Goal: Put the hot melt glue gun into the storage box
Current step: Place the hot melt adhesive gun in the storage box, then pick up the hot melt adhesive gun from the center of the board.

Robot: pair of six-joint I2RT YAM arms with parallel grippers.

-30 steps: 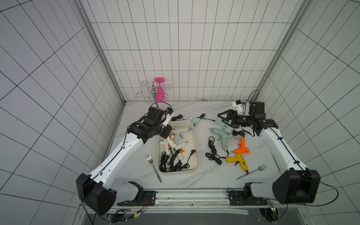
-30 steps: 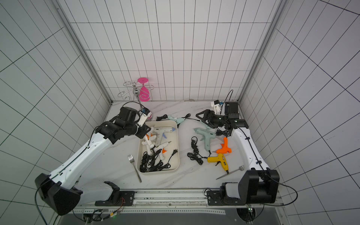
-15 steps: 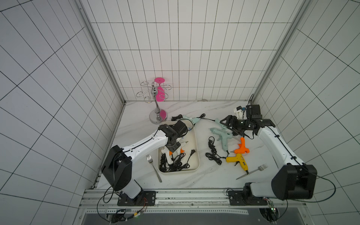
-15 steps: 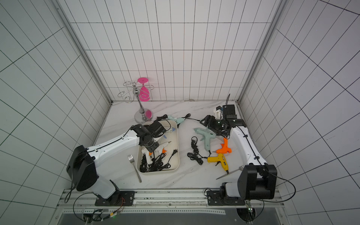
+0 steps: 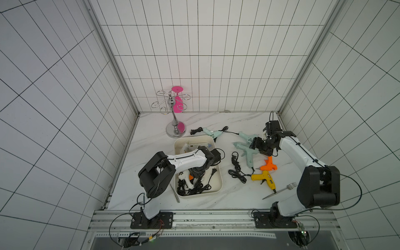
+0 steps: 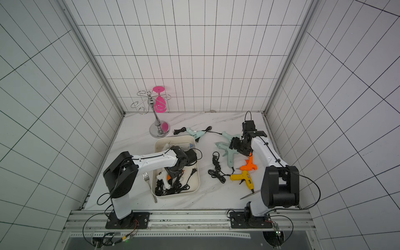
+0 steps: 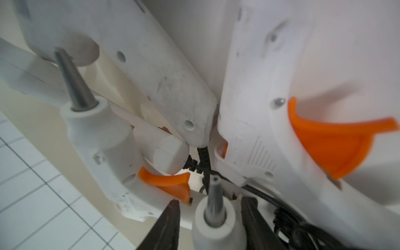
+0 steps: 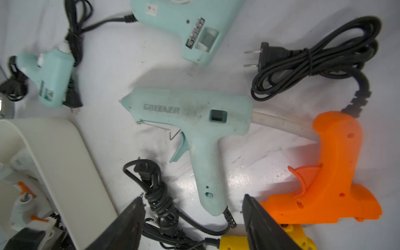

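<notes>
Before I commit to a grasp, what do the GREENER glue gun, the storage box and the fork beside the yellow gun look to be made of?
GREENER glue gun: matte mint-green moulded plastic, with grey scuffs and smudges on the barrel.
Storage box: smooth cream-white plastic, with a soft sheen on its rounded wall.
Fork: probably metal, since it is grey and reflective, but it is small in a top view.

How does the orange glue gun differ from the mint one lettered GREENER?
The mint gun is bigger than the orange gun in both top views. The mint gun bears lettering and trails a black cord; the orange gun is plain, with a black cord too. Both lie flat on the table, outside the box.
</notes>
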